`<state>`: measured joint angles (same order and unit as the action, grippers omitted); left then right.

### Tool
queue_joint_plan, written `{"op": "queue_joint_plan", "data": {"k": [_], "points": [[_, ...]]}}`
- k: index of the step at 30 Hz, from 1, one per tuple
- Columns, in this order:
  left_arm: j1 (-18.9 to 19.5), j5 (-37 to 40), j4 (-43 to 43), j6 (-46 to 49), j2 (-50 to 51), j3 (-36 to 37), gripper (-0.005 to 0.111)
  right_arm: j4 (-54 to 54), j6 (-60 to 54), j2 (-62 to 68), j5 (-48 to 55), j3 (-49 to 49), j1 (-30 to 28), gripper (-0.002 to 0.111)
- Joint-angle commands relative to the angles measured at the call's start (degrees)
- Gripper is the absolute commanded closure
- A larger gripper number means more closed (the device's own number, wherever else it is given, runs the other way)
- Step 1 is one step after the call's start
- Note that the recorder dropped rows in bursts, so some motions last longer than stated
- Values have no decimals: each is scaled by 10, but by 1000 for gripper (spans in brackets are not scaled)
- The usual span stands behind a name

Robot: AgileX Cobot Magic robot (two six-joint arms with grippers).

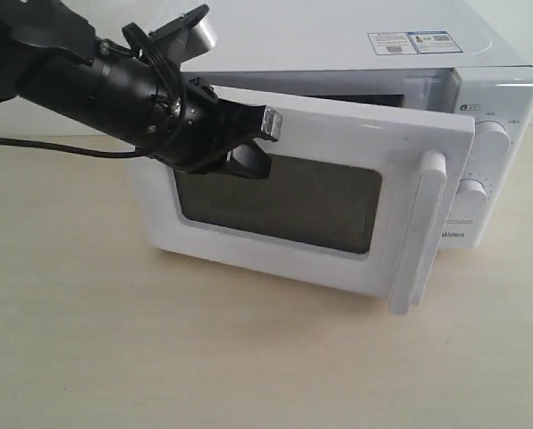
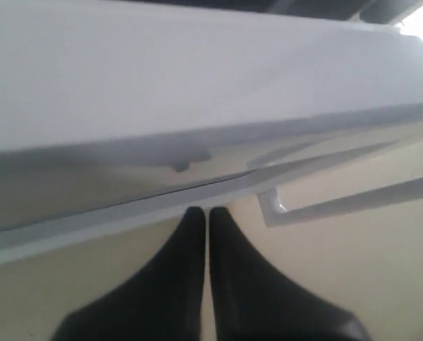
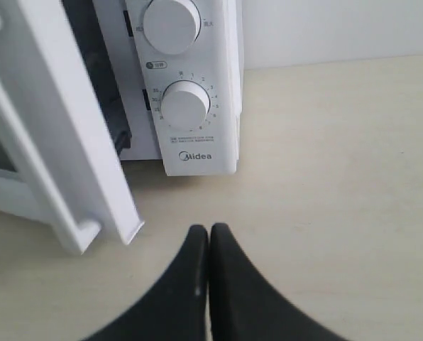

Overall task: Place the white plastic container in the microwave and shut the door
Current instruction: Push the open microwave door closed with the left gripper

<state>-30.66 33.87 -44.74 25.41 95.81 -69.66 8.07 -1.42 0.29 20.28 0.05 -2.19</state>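
Observation:
The white Midea microwave [image 1: 338, 45] stands on the table with its door [image 1: 338, 130] partly open, hinged at the left. The door's dark window [image 1: 293, 206] and its vertical bar handle [image 1: 423, 232] face outward. My left gripper [image 1: 265, 136] is shut, and its tips touch the door's outer face near the upper left corner. The left wrist view shows these tips [image 2: 208, 211] against the white door [image 2: 197, 85]. My right gripper [image 3: 209, 229] is shut and empty, low over the table in front of the microwave's dial panel [image 3: 197, 85]. The white plastic container is out of view.
Two round dials [image 3: 172, 23] [image 3: 185, 105] sit on the microwave's right panel, and the door's free edge [image 3: 62, 142] swings out beside them. Stickers [image 1: 410, 41] lie on top. The pale wooden table [image 1: 159, 357] spreads around. A black cable [image 1: 34, 143] trails from the left arm.

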Motion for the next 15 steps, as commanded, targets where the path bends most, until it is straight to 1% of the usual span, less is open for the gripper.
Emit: {"op": "queue_joint_plan", "data": {"k": [1,6,15], "points": [[-3,-67,-3,16,11,-8,102,1,0,-3,-3,-1,-1,109],[-3,-102,-3,16,11,-8,102,1,0,-3,-3,-1,-1,109],[-3,-104,-3,29,11,-8,102,1,0,-3,-3,-1,-1,109]]}}
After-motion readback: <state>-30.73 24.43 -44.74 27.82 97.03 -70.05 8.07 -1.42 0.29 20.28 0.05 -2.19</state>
